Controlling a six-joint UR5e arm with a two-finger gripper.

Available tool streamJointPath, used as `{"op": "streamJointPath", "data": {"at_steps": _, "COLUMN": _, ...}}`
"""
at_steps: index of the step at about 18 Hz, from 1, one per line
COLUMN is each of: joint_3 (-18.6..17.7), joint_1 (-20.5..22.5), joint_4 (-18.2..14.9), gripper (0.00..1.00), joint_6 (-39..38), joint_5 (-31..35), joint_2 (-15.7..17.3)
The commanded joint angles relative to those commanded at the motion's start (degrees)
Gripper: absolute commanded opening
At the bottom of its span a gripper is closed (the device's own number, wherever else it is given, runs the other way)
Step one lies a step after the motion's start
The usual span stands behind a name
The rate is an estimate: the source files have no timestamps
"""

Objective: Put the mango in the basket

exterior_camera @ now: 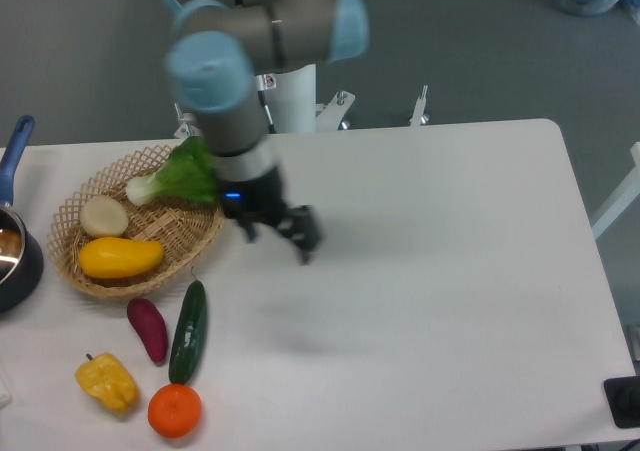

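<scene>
Since the mango (120, 257) is seen lying inside the basket (196, 249), the task is judged done; the gripper (280, 233), well apart over the table, is spread and empty.

- No readable words, brand names, numbers or signs are showing anywhere in the camera view.
- A small sticker (267, 80) with a red mark is sitting on the white robot base column (292, 96), but it is appearing too small and blurred to read.
- A small blue light (231, 196) is glowing on the arm's wrist, carrying no lettering.
</scene>
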Motion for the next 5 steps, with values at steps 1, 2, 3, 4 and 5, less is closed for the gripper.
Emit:
{"op": "streamJointPath", "data": {"at_steps": 1, "joint_3": 0.7, "joint_1": 1.9, "joint_4": -0.1, "gripper": 1.0, "joint_6": 2.6, "joint_5": -0.7, "joint_2": -0.7}}
{"op": "streamJointPath", "data": {"at_steps": 2, "joint_3": 1.5, "joint_1": 3.3, "joint_4": -0.2, "gripper": 1.0, "joint_6": 4.0, "joint_5": -1.1, "joint_2": -1.7}}
{"op": "streamJointPath", "data": {"at_steps": 3, "joint_3": 2.3, "joint_1": 4.8, "joint_4": -0.2, "gripper": 1.0, "joint_6": 4.3, "joint_5": -1.8, "joint_2": -2.5}}
{"op": "streamJointPath", "data": {"at_steps": 4, "joint_3": 3.0, "joint_1": 6.3, "joint_4": -0.4, "gripper": 1.0, "joint_6": 4.4, "joint_5": -2.5, "joint_2": -2.8}}
{"op": "streamJointPath", "data": {"at_steps": 5, "joint_3": 3.2, "joint_1": 7.5, "joint_4": -0.4, "gripper": 1.0, "joint_6": 5.0, "joint_5": -3.1, "joint_2": -3.7}}
